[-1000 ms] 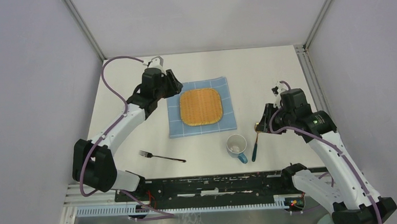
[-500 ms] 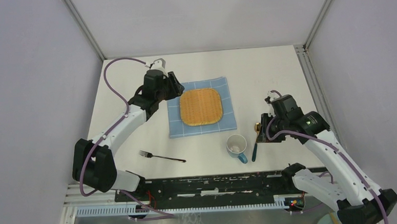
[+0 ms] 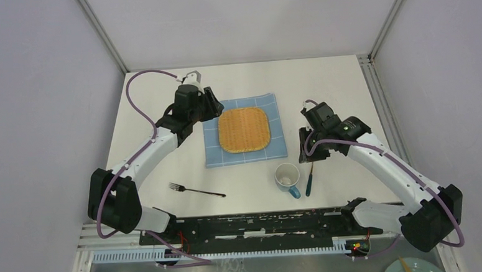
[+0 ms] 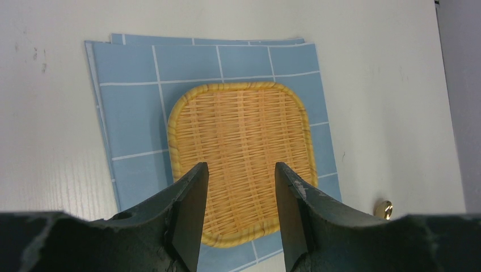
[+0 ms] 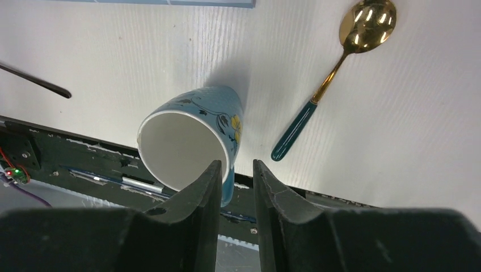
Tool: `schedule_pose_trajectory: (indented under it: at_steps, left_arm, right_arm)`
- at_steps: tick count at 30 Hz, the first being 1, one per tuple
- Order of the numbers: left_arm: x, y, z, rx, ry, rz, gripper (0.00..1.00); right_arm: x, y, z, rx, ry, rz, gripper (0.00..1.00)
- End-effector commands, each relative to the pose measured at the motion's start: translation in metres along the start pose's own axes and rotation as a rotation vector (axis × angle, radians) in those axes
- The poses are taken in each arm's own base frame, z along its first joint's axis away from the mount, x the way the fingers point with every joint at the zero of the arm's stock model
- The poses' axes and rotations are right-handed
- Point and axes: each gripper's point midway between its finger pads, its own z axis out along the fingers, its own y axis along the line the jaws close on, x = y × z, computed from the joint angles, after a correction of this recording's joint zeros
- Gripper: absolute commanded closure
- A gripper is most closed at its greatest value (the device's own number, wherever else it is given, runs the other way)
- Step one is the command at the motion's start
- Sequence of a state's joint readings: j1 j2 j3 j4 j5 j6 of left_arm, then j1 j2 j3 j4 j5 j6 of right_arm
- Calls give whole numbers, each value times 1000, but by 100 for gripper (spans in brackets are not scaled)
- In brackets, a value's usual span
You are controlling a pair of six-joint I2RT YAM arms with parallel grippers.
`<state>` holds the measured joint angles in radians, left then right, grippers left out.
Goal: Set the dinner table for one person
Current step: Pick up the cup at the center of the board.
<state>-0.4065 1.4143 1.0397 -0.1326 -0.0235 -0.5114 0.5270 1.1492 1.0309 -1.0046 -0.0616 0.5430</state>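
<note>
On the white dinner table (image 3: 323, 88) lies a blue checked cloth (image 3: 273, 106) with a square woven mat (image 3: 244, 129) on it. My left gripper (image 3: 214, 106) hovers at the cloth's left edge, open and empty; in its wrist view the gripper (image 4: 241, 170) frames the mat (image 4: 241, 130). A blue flowered mug (image 3: 287, 176) stands near the front edge. Beside it lies a gold spoon (image 5: 368, 25) with a teal handle (image 3: 309, 181). My right gripper (image 5: 236, 164) hangs just above and right of the mug (image 5: 187, 141), jaws narrowly open with nothing between them.
A dark fork (image 3: 198, 190) lies at the front left, its handle tip showing in the right wrist view (image 5: 34, 82). The black rail (image 3: 255, 225) with the arm bases runs along the near edge. Grey walls enclose the table on three sides.
My right arm has shifted slightly left, still near the spoon's bowl and the mug. The spoon lies where it was. The left arm has barely shifted.
</note>
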Motion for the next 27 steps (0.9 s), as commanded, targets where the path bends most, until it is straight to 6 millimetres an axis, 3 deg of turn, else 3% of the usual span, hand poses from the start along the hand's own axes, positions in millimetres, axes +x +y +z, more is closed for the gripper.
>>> schedule_pose_trajectory:
  at_steps: [1, 21, 27]
  left_arm:
    - [-13, -8, -6, 23, -48, -16, 46]
    - [-13, -7, -4, 16, -47, -9, 45]
    - [-13, -6, -4, 14, -45, -7, 45]
  right_arm:
    - [-20, 15, -5, -6, -72, -49, 67]
    - [30, 17, 13, -8, 18, -94, 66]
    - [37, 17, 20, -6, 32, -94, 66]
